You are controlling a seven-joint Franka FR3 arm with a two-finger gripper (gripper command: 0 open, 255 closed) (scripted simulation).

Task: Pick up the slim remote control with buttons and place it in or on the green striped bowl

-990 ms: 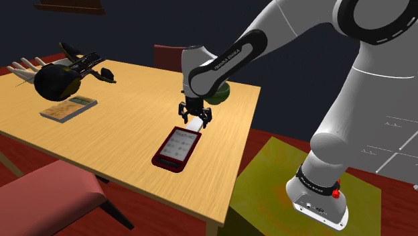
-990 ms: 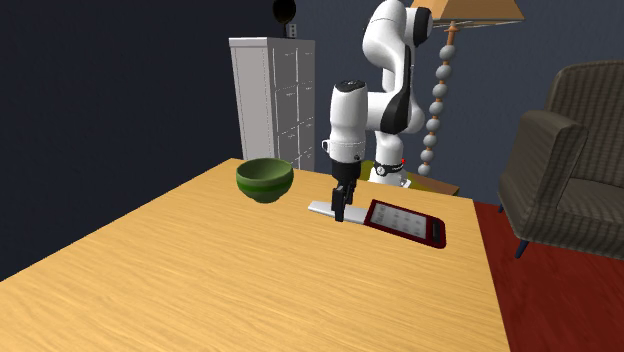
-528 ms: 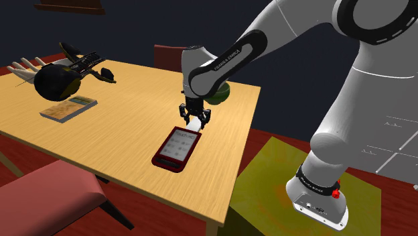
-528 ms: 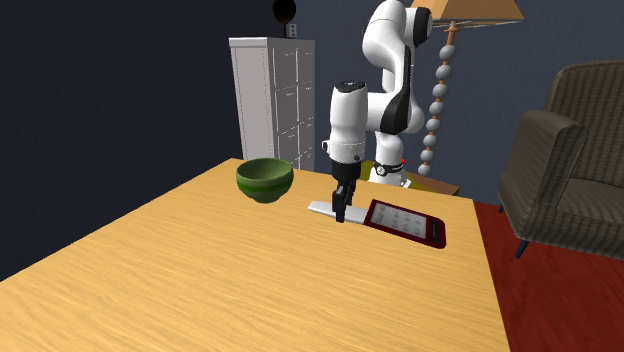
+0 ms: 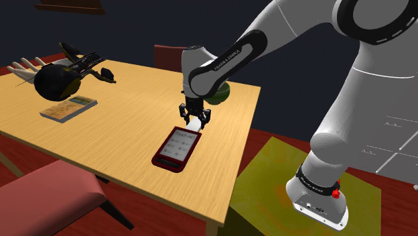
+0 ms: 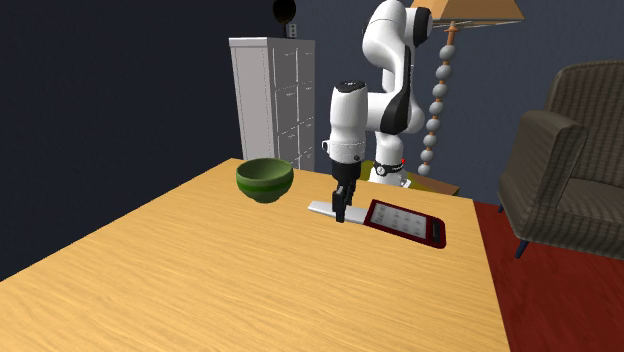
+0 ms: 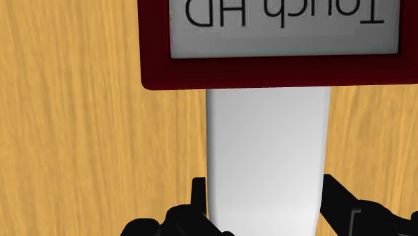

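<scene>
White remote (image 7: 265, 147) flat on the wooden table (image 6: 250, 270), gripper (image 7: 262, 184) tight around it, dark-blue walls (image 6: 120, 100) behind.

Arm (image 5: 234, 50) bent forward, tool (image 5: 193, 125) pointing down, fingers (image 7: 198, 196) clamped

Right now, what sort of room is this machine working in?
Probably a living or dining room in a house: there is a wooden table, an armchair on a red floor, and a floor lamp beside a white cabinet.
</scene>
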